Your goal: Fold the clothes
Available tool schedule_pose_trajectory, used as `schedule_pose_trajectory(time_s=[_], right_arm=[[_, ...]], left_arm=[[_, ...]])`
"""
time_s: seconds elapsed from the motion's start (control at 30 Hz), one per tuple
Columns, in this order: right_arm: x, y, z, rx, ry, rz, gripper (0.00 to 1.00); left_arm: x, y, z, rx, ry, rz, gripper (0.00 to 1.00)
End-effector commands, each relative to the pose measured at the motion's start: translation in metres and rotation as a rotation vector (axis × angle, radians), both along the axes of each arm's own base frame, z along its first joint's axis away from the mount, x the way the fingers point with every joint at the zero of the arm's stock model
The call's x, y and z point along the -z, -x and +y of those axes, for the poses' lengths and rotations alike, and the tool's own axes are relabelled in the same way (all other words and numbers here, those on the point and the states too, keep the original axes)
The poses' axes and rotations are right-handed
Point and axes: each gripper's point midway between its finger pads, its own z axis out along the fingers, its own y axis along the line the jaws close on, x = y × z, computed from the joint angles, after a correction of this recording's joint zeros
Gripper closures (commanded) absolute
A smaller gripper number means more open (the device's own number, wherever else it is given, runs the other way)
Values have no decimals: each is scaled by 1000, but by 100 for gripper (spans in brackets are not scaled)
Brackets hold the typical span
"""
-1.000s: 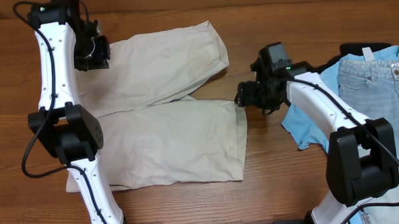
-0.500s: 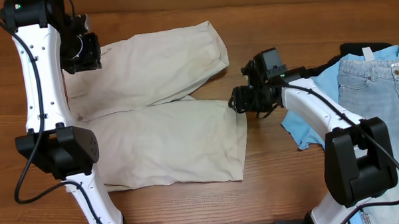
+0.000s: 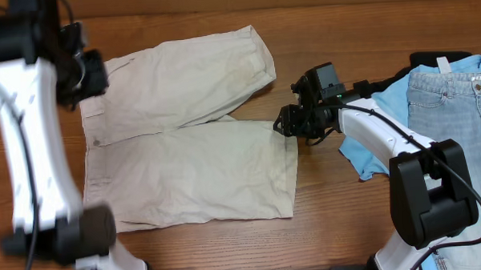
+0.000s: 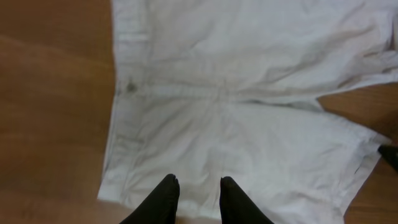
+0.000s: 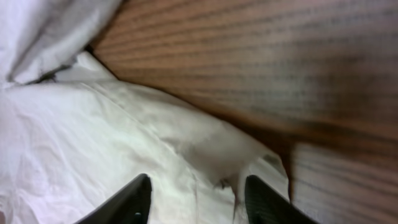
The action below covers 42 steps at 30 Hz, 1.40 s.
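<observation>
Overhead: the shorts (image 3: 185, 145) lie flat and unfolded on the tabletop (image 3: 331, 212), waistband toward the left arm, 2 legs toward the right. The right claw (image 3: 292, 123) sits low at the near leg's hem corner. The left claw (image 3: 82, 72) is raised beside the waistband, its arm blurred.

Left wrist: the left claw (image 4: 196, 183) is narrowly parted, empty, clear above the cloth.

Right wrist: the right claw (image 5: 198, 186) is about half open, empty, over the hem corner.

Judgement: this is the grasp stage of fold 1. Next, the right claw must pinch the hem and the left must descend to the waistband.
</observation>
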Motion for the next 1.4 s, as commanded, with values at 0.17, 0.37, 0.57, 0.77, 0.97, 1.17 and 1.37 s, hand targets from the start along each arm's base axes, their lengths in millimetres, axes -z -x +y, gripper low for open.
schedule_pose_trajectory(time_s=[0.17, 0.37, 0.57, 0.77, 0.97, 1.17, 1.37], right_arm=[[1, -11, 3, 60, -20, -20, 51], [3, -13, 3, 70, -28, -33, 90], [0, -35, -12, 124, 2, -108, 96], [5, -20, -21, 158, -23, -5, 81], [18, 2, -2, 101, -13, 27, 40], [16, -3, 8, 127, -36, 7, 50], [11, -17, 9, 191, -64, -23, 62]], left_arm=[[65, 73, 14, -169, -75, 272, 72], [144, 90, 10, -208, -56, 403, 67], [211, 124, 6, -208, -51, 516, 64], [248, 152, 8, -235, -87, 570, 60], [252, 155, 7, -256, -87, 575, 54], [253, 152, 14, -260, -123, 558, 46], [253, 148, 18, -281, -140, 540, 39]])
